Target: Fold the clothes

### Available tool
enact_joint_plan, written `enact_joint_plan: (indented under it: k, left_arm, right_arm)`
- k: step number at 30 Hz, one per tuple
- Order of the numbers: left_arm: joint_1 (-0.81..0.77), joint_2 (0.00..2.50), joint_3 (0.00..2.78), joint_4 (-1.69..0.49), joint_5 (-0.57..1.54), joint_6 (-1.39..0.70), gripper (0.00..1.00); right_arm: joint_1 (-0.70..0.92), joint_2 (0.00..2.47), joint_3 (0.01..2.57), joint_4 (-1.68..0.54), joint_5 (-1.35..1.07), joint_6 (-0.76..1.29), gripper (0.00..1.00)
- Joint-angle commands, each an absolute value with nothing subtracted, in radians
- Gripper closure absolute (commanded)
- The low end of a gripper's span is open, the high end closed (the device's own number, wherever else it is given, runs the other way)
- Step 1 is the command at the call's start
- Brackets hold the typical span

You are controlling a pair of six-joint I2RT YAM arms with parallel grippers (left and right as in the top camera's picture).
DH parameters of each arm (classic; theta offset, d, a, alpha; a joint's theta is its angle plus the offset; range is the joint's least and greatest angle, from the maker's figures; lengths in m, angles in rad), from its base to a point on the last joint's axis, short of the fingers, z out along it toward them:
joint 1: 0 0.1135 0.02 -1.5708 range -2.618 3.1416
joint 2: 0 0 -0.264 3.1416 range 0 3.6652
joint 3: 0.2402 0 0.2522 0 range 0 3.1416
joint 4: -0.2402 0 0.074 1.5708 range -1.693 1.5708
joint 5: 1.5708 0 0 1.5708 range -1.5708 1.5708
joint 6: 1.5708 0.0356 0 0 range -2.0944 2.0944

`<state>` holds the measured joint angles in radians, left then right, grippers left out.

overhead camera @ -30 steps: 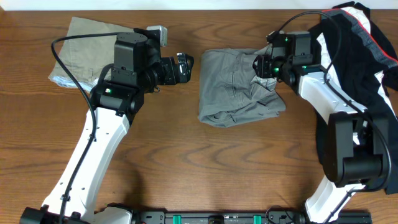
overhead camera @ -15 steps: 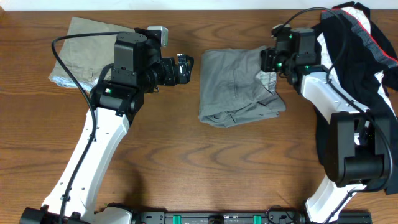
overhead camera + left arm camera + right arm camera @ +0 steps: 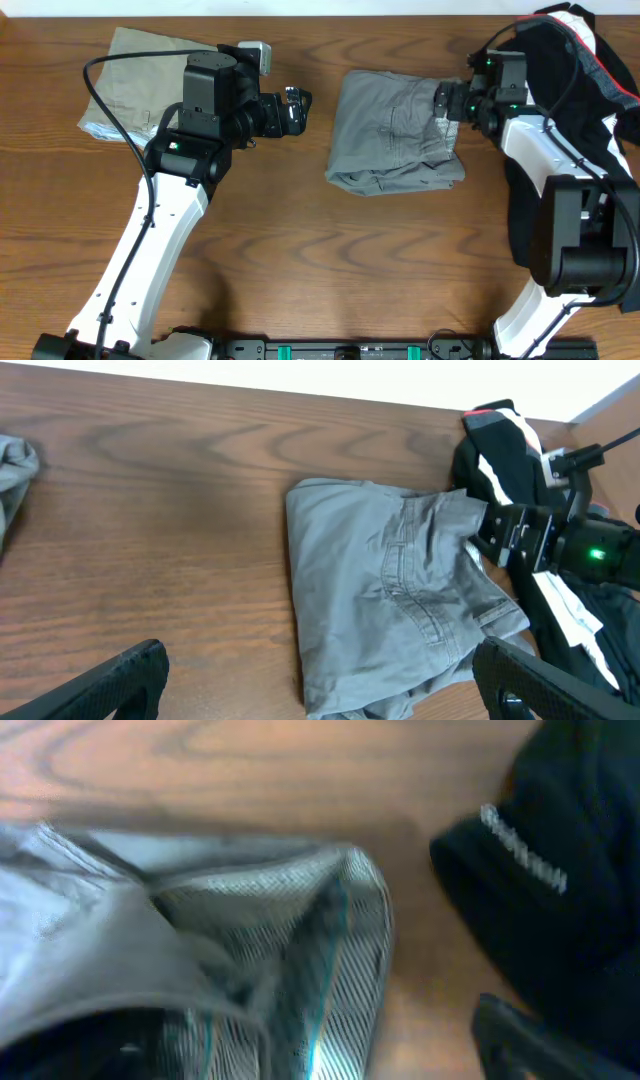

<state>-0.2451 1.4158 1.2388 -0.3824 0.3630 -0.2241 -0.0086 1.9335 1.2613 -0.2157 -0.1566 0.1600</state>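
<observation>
The grey shorts (image 3: 395, 130) lie in the middle of the table (image 3: 300, 250), roughly folded into a block, with the waistband end toward the right gripper (image 3: 443, 100) and the lower edge bunched in loose rolls. We judge them light, soft and limp. They will sag and slide on the wood if lifted by one point, so the firmer seamed waistband or a corner where layers stack looks like the best place to pinch, ideally at two points. The left gripper (image 3: 300, 108) hovers apart from them, near their left edge, its jaws spread wide and holding nothing. The right wrist view is blurred. Only one finger (image 3: 530, 1040) shows, far out at the corner, so we read those jaws as parted, with the striped pocket lining bunched just in front, though the other finger is lost in cloth. We cannot make out the button, or how many layers lie beneath. The khaki shorts (image 3: 130, 60) are partly covered by the left arm, and the black top (image 3: 570, 60) is cut off at the frame.
</observation>
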Motion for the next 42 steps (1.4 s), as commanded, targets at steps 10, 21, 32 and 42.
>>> enact_joint_plan:
  k: [10,21,32,42]
  left_arm:
    - [-0.244,1.423,1.248,-0.382,0.346,-0.183,0.02]
    - [-0.244,1.423,1.248,-0.4,0.346,-0.183,0.02]
    - [-0.244,1.425,1.248,-0.388,0.346,-0.184,0.02]
    - [-0.244,1.425,1.248,-0.39,0.285,-0.184,0.02]
  right_arm:
    - [-0.017,1.673,1.262,-0.33,-0.448,0.187,0.93]
    - [0.135,1.885,1.26,-0.43,-0.548,0.253,0.99]
    - [0.097,1.932,1.203,-0.619,-0.33,0.362,0.99]
    - [0.084,1.708,1.21,-0.585,-0.342,0.34,0.77]
